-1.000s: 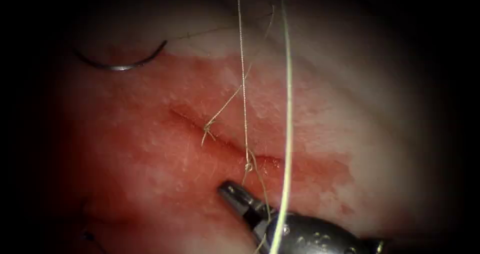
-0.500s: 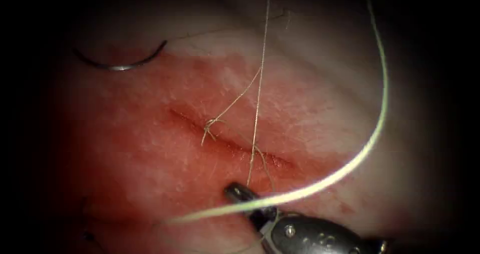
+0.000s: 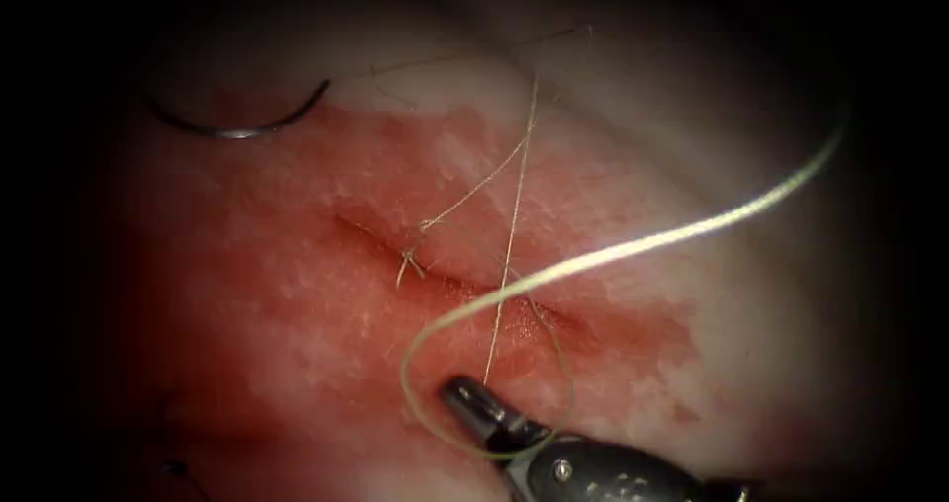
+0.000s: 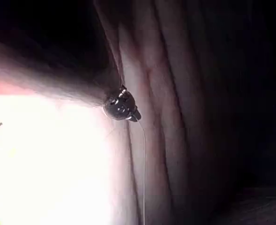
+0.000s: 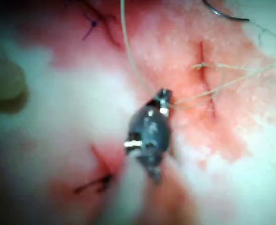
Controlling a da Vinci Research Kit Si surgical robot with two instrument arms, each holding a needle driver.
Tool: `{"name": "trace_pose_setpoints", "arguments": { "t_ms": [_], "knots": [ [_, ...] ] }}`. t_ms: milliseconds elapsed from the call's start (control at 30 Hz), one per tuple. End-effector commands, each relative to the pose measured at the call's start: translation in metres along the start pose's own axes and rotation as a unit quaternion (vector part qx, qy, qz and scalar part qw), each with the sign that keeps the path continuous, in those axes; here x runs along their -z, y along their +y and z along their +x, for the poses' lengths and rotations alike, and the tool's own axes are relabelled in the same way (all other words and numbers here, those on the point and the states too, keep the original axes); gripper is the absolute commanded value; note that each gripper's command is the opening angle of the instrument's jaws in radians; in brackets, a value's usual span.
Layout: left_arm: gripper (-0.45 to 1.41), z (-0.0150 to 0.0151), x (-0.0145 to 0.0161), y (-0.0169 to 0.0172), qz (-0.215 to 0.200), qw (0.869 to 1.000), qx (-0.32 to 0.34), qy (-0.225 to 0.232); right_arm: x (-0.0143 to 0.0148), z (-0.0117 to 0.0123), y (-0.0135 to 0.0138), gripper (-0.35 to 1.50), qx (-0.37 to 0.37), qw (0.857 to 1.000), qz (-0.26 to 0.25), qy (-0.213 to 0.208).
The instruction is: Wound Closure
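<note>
Below the cut point(image 3: 445, 270), your right tool point(image 3: 465, 399) is closed on the thread point(image 3: 633, 250), which loops around it. Far left, the needle point(image 3: 237, 126) lies free on the tissue point(image 3: 297, 294).

— Any lettering, numbers or labels to read here?
— None. No readable mark stands on the tissue point(image 3: 692, 265), and none on the right claw point(image 3: 474, 403).
</note>
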Motion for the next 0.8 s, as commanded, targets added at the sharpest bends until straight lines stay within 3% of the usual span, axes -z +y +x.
{"name": "trace_pose_setpoints", "arguments": {
  "t_ms": [33,800],
  "knots": [
    [-0.35,-0.0001,-0.0008,-0.0003,0.001,1.000,-0.002,0.001,-0.0004,-0.0006,-0.0008,-0.35,0.001,1.000,0.003,-0.004],
    [-0.35,-0.0001,-0.0003,-0.0002,-0.002,1.000,-0.003,0.003,-0.0002,-0.0022,-0.0025,-0.35,0.010,0.999,0.028,-0.029]
  ]
}}
